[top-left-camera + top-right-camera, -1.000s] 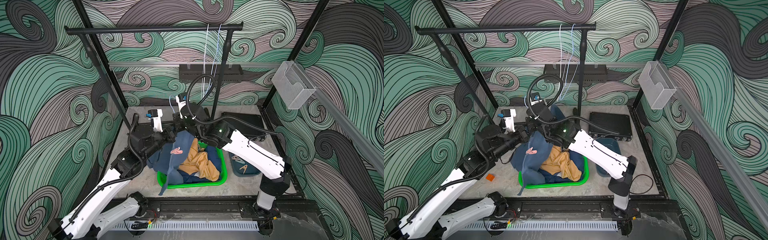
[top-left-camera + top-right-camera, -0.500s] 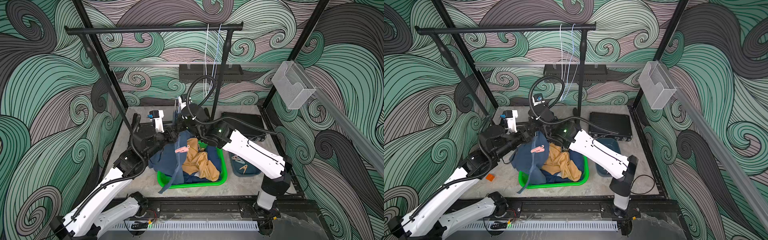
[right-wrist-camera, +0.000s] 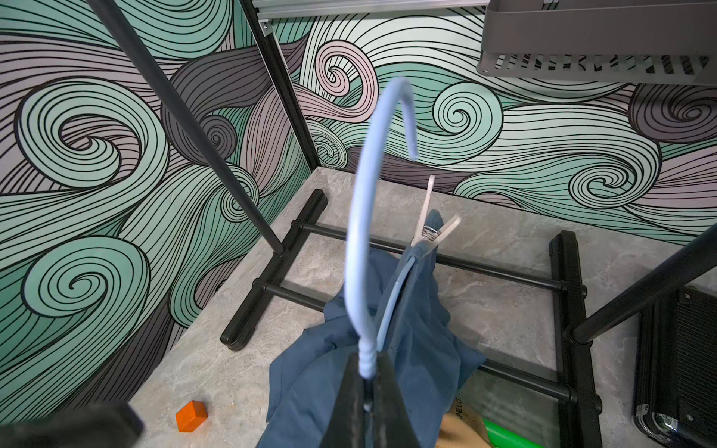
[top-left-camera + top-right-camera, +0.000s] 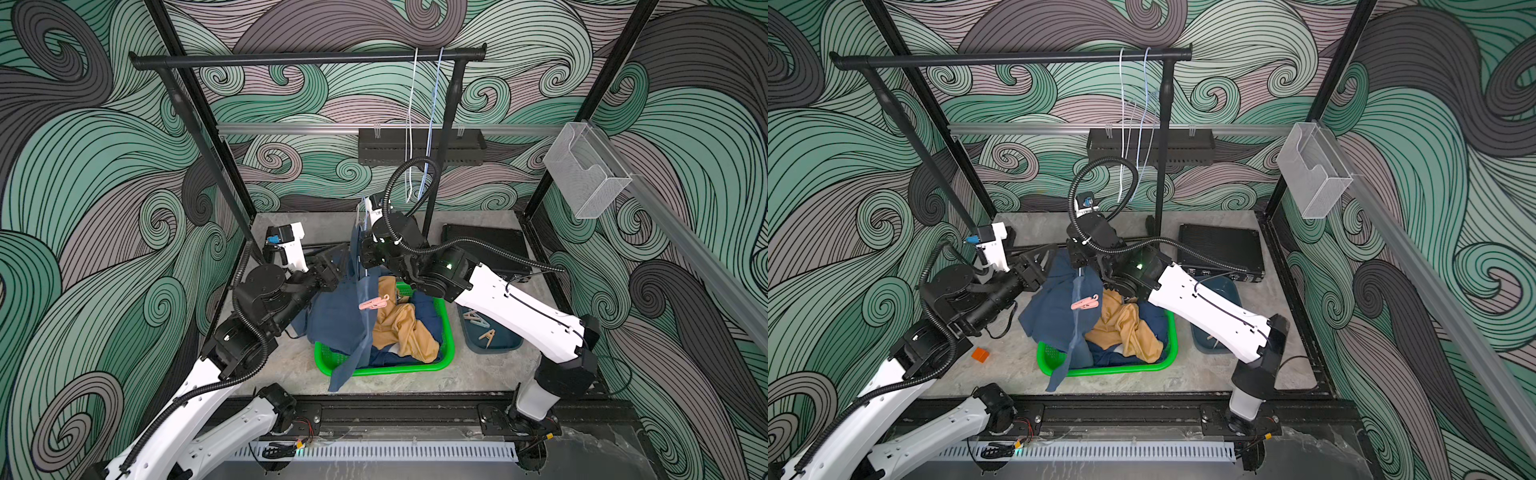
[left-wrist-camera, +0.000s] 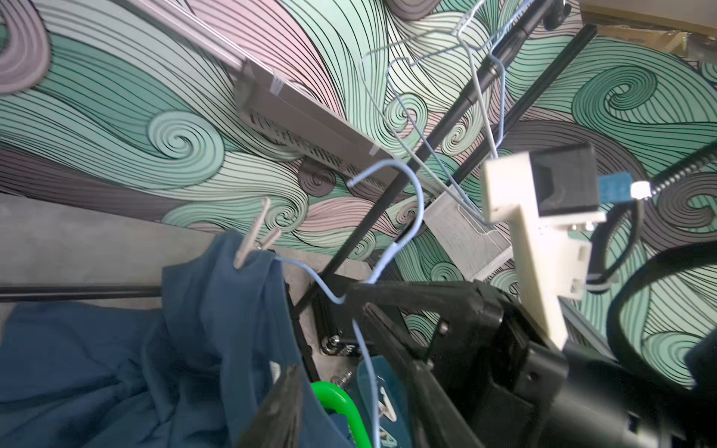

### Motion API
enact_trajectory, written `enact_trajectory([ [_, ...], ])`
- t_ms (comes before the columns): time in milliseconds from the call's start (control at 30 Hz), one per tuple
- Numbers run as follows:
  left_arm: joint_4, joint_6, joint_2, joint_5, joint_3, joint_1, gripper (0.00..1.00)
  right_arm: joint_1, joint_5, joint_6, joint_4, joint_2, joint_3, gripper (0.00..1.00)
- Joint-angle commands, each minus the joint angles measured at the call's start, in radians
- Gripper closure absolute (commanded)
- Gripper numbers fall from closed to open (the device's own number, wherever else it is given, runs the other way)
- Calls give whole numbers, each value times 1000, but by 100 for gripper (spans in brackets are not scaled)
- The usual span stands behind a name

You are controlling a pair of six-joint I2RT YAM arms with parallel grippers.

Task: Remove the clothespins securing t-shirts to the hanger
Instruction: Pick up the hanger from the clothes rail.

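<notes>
Nearest, the hem of the plain medium-blue t-shirt (image 4: 340,316) drapes over the near-left rim of the green plastic basket (image 4: 386,369). The basket already holds the mustard-tan t-shirt (image 4: 403,328) and a navy one (image 4: 426,318). If the hanger is lifted or swung, that trailing cloth could catch the rim and drag the basket.

Slightly farther, a pale pink plastic clothespin (image 4: 374,302) grips the blue shirt above the basket. Released carelessly, it would likely drop among the clothes, not into the dark teal tray (image 4: 500,348) to the right.

The right gripper (image 3: 368,372) is clamped tight on the twisted neck of the pale blue wire hanger (image 3: 359,232). That thin, round hold could let the hanger swivel once a peg is squeezed.

The left gripper (image 5: 329,341), on the left, stands partly open and holds nothing. It might pinch fabric instead of peg handles.

Farthest, a tan clothespin (image 3: 430,229) pins the shirt's far shoulder. Freeing it first could let the shirt slump nearward.
</notes>
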Motion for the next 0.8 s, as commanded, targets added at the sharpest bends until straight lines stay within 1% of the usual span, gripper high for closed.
enact_trajectory([
  [0,-99,52,-19,-126,54,-5,52,18,-23,-25,49,-51,-13,100],
  [133,-208,42,-4,-245,109,2,50,54,-19,-84,37,-68,0,100],
  [233,-233,56,0,-281,129,19,49,68,-48,-147,25,-89,14,100],
  [433,-272,56,3,-288,161,76,47,67,-174,-285,54,-160,27,100],
  [533,-283,44,-4,-271,147,106,47,68,-224,-350,46,-171,83,100],
  [633,-285,20,-14,-251,116,130,47,68,-256,-423,60,-176,132,100],
  [767,-282,2,-38,-243,80,160,47,68,-261,-526,66,-178,202,100],
])
